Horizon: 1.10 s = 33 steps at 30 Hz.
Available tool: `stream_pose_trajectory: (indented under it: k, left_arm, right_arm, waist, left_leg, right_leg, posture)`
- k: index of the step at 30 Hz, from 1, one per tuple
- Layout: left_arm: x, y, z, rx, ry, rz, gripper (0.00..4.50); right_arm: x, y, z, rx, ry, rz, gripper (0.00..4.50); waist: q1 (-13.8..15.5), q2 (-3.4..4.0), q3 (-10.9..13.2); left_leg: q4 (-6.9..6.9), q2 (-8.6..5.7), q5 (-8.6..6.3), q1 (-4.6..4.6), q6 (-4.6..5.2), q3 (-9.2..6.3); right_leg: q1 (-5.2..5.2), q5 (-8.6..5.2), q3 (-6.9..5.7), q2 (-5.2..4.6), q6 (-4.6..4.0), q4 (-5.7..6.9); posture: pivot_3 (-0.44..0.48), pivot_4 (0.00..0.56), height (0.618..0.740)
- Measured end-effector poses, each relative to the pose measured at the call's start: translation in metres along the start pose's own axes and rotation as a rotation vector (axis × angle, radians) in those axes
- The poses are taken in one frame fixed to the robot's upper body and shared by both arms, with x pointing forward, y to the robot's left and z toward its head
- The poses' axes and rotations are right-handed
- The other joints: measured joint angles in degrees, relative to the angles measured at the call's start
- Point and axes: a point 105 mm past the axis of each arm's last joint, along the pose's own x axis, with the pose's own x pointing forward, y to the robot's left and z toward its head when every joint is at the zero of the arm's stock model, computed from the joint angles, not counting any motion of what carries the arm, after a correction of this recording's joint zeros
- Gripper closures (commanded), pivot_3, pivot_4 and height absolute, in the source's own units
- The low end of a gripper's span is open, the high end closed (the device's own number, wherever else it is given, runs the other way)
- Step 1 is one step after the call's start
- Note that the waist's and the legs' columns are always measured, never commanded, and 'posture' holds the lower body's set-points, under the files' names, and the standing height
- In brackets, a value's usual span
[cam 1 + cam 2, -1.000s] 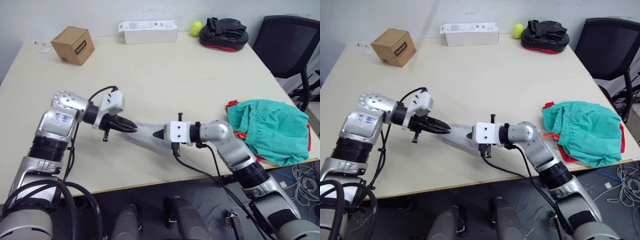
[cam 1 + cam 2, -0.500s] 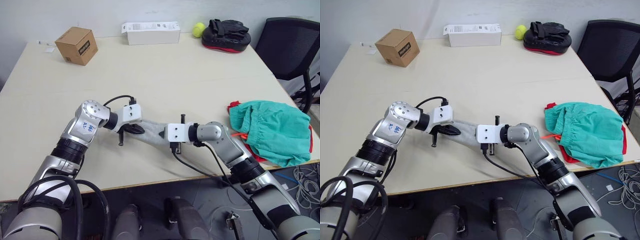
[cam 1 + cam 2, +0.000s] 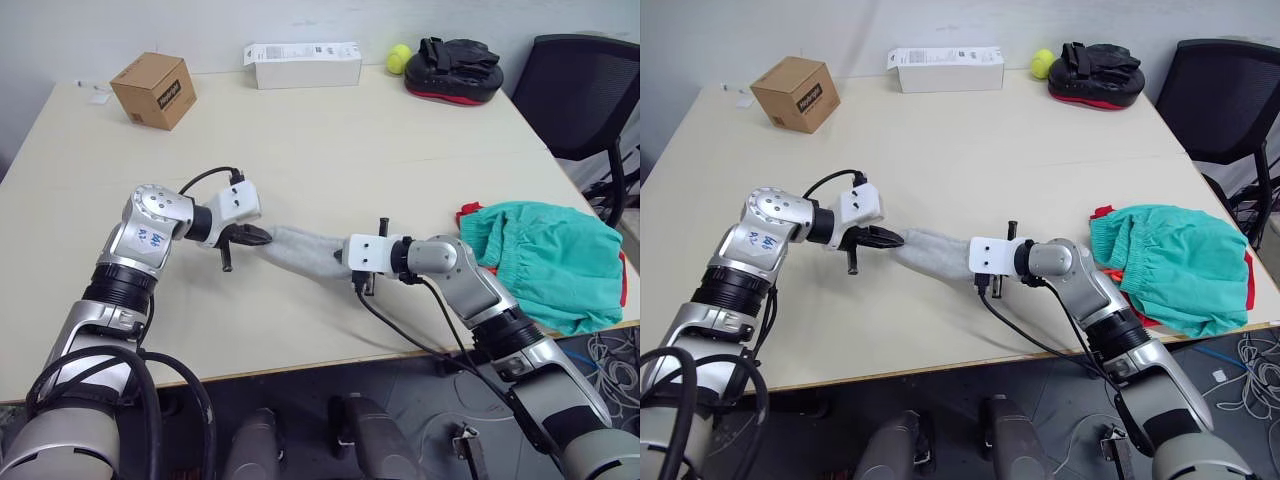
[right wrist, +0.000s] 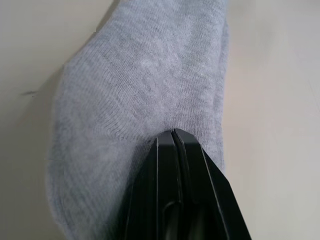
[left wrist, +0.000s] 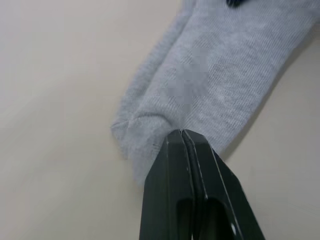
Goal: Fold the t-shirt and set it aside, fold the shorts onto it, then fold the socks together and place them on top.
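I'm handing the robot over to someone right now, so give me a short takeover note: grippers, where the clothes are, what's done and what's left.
Left gripper: shut on one end of the socks.
Right gripper: shut on the other end, so the grey socks lie stretched between the two on the table, near its front edge.
The shorts: bunched at the table's right edge, lying on the t-shirt, whose red cloth peeks out from under them.
Done: shirt and shorts are stacked, though loosely rather than neatly.
Left: fold the socks together and place them on top of the shorts.
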Motion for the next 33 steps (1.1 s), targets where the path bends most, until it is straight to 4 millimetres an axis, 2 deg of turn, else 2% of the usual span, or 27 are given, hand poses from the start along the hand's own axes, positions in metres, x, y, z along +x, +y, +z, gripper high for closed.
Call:
stream_pose_trajectory:
  k: [3, 6, 9, 11, 16, 21, 23, 25, 30, 33]
  left_arm:
    - [0.009, -0.001, 0.009, 0.025, -0.023, -0.003, 4.48]
    - [0.029, -0.007, 0.013, 0.057, -0.025, -0.022, 4.48]
    - [0.046, -0.009, 0.009, 0.04, 0.002, -0.028, 4.48]
    - [0.05, -0.008, 0.001, 0.042, 0.038, -0.02, 4.48]
    - [0.047, 0.003, -0.004, 0.105, 0.081, 0.029, 4.48]
    - [0.025, 0.014, -0.015, 0.096, 0.105, 0.067, 4.48]
    - [0.019, 0.011, -0.017, 0.068, 0.078, 0.052, 4.48]
    - [0.022, 0.003, -0.017, 0.041, 0.037, 0.018, 4.48]
    - [0.027, -0.012, -0.009, 0.016, -0.046, -0.035, 4.48]
    - [0.022, -0.008, 0.002, 0.015, -0.075, -0.009, 4.48]
  right_arm:
    - [0.004, -0.002, 0.014, -0.001, -0.033, -0.009, 4.5]
    - [0.008, -0.006, 0.027, -0.004, -0.065, -0.017, 4.5]
    - [0.012, -0.005, 0.028, 0.005, -0.065, -0.01, 4.5]
    - [0.017, -0.001, 0.022, 0.019, -0.048, 0.007, 4.5]
    - [0.018, 0.002, 0.007, -0.001, -0.006, 0.009, 4.5]
    - [0.003, 0.001, -0.005, -0.045, 0.026, 0.011, 4.5]
    - [-0.004, 0.002, -0.008, -0.051, 0.031, 0.01, 4.5]
    - [-0.009, 0.002, -0.01, -0.02, 0.029, -0.001, 4.5]
    - [-0.016, 0.003, -0.006, 0.095, -0.005, -0.025, 4.5]
    - [-0.02, 0.0, 0.007, 0.107, -0.04, -0.034, 4.5]
  waist:
    - [0.0, 0.0, 0.0]
    - [0.0, 0.0, 0.0]
    - [-0.2, 0.0, 0.0]
    - [-0.5, 0.0, 0.0]
    - [-0.7, 0.0, 0.0]
    - [-0.6, 0.0, 0.0]
    - [-0.6, 0.02, 0.0]
    - [-0.5, 0.02, 0.0]
    - [-0.2, 0.01, 0.0]
    - [-0.4, 0.01, 0.0]
  left_leg:
    - [0.0, 0.0, 0.0, 0.0, 0.0, 0.01]
    - [-0.01, 0.01, 0.0, 0.0, -0.03, 0.02]
    - [-0.02, 0.01, -0.01, 0.01, -0.02, 0.03]
    - [-0.05, 0.01, -0.01, 0.01, -0.02, 0.04]
    - [-0.05, 0.02, -0.02, 0.07, -0.01, 0.06]
    - [-0.09, 0.02, -0.02, 0.08, -0.01, 0.05]
    - [-0.08, 0.01, -0.02, 0.08, -0.02, 0.07]
    - [-0.05, 0.02, -0.02, 0.05, -0.03, 0.06]
    - [-0.02, 0.01, -0.01, 0.0, -0.03, 0.04]
    - [-0.05, 0.02, -0.02, 0.0, -0.02, 0.03]
  right_leg:
    - [0.0, 0.0, 0.01, 0.0, 0.0, 0.0]
    - [0.0, 0.0, 0.0, 0.02, 0.0, 0.0]
    - [-0.01, 0.0, 0.01, 0.03, 0.0, 0.0]
    - [-0.04, 0.0, 0.01, 0.03, 0.0, 0.0]
    - [-0.03, 0.0, 0.03, 0.03, 0.0, 0.02]
    - [-0.02, 0.0, 0.02, 0.03, 0.0, 0.01]
    - [-0.01, 0.0, 0.02, 0.01, 0.0, -0.01]
    - [-0.01, 0.0, 0.02, 0.01, 0.0, -0.01]
    - [-0.01, 0.0, 0.01, 0.0, 0.0, -0.01]
    - [-0.03, 0.0, 0.02, 0.02, 0.0, -0.01]
  posture:
    - [0.0, 0.15, 0.74]
    - [0.0, 0.15, 0.74]
    - [0.0, 0.15, 0.74]
    - [0.0, 0.15, 0.74]
    - [0.0, 0.15, 0.74]
    - [0.0, 0.15, 0.74]
    - [0.0, 0.15, 0.74]
    - [0.0, 0.15, 0.74]
    - [0.0, 0.15, 0.74]
    - [0.0, 0.15, 0.74]
